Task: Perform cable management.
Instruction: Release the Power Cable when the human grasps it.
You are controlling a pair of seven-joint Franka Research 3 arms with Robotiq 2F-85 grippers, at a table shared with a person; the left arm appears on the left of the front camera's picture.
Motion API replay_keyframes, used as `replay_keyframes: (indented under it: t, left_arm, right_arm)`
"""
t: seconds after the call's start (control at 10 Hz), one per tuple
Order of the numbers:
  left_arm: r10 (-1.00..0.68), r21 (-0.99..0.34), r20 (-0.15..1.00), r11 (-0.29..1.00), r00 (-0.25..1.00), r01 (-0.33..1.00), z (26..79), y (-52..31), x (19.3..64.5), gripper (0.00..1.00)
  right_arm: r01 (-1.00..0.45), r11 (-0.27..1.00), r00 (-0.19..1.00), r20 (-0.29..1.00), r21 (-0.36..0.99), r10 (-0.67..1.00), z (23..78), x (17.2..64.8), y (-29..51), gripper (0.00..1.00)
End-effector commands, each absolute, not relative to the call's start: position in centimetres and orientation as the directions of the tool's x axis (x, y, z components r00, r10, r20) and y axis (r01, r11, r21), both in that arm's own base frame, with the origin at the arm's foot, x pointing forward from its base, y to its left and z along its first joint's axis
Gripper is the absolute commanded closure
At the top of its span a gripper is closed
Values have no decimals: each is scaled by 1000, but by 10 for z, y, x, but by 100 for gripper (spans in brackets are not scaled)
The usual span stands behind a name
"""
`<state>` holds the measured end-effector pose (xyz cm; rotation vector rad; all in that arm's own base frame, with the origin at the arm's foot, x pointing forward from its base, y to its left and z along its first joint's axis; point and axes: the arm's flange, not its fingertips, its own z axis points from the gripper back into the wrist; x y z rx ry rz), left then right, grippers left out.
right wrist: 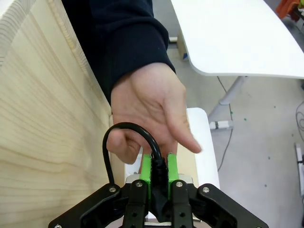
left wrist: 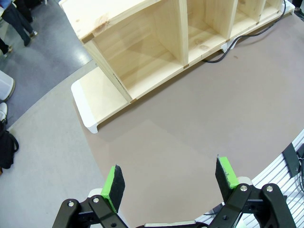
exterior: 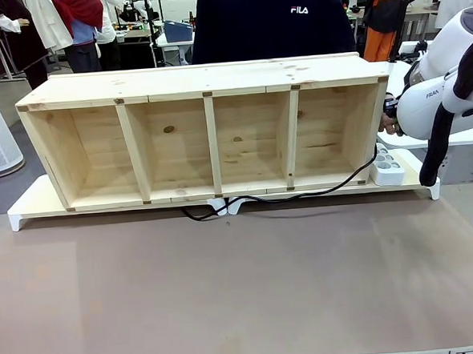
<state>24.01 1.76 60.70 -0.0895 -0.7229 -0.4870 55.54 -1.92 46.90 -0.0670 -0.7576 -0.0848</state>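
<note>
Right wrist view: the right tool [right wrist: 159,166] pinches the cable [right wrist: 130,130] beside the wooden shelf [right wrist: 42,123], just before a person's hand [right wrist: 149,109]. The left tool [left wrist: 171,183] hangs spread above the worktop [left wrist: 190,123], short of that shelf.

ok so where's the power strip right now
In the front view the power strip lies at the table's right end, on the white board beside the wooden shelf's right wall, just below the right arm.
</note>
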Motion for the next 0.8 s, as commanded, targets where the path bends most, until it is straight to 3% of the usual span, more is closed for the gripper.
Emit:
replay_keyframes:
  t: [0.0, 0.6, 0.7]
  left_arm:
    - [-394, 81, 657, 884, 643, 460, 607, 18, 240, 0]
    - [-394, 81, 657, 884, 643, 460, 607, 18, 240, 0]
    - [-394, 81, 657, 884, 643, 460, 607, 18, 240, 0]
  right_arm:
    - [92, 996, 720, 692, -21, -52, 471, 552, -20, 84]
    - [108, 994, 720, 692, -31, -57, 471, 556, -18, 84]
    - [108, 993, 733, 679, -51, -45, 472, 557, -16, 70]
